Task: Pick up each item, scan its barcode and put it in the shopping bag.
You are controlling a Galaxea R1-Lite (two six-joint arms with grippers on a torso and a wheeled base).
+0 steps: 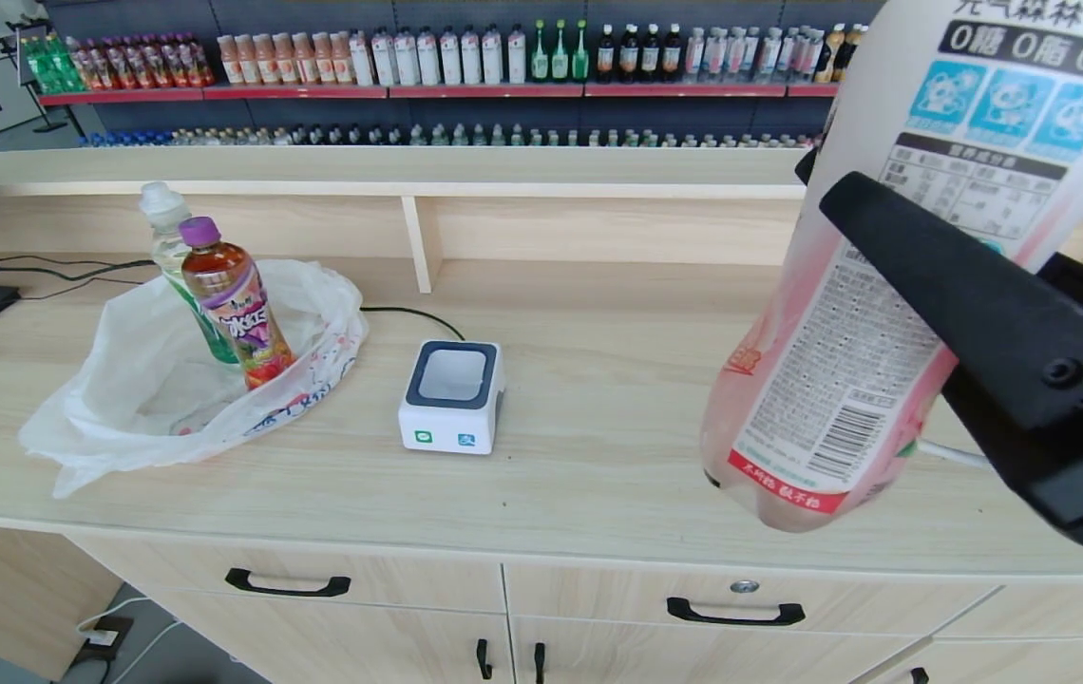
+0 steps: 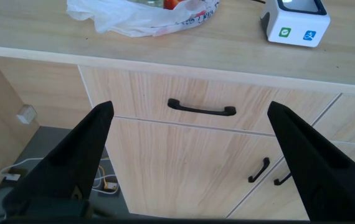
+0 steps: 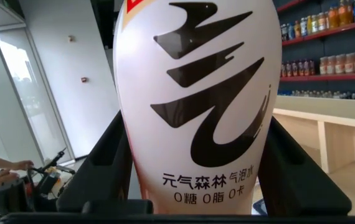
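Bagged: two bottles (image 1: 233, 304) in shopping bag (image 1: 76, 427).
Pending: pink bottle (image 1: 845, 361) pinched by right pincer (image 3: 199, 155); scan probably outstanding.
Left pincer (image 2: 190, 155): spread.

A pale wood counter (image 1: 598, 465) with black-handled drawers (image 1: 361, 570) faces red shelves (image 1: 494, 91) of drinks (image 1: 427, 57); daylight fills a window (image 3: 25, 99).

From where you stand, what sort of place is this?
Probably a shop's checkout: shelves of bottled drinks behind, a barcode scanner on the counter, and a shopping bag beside it.
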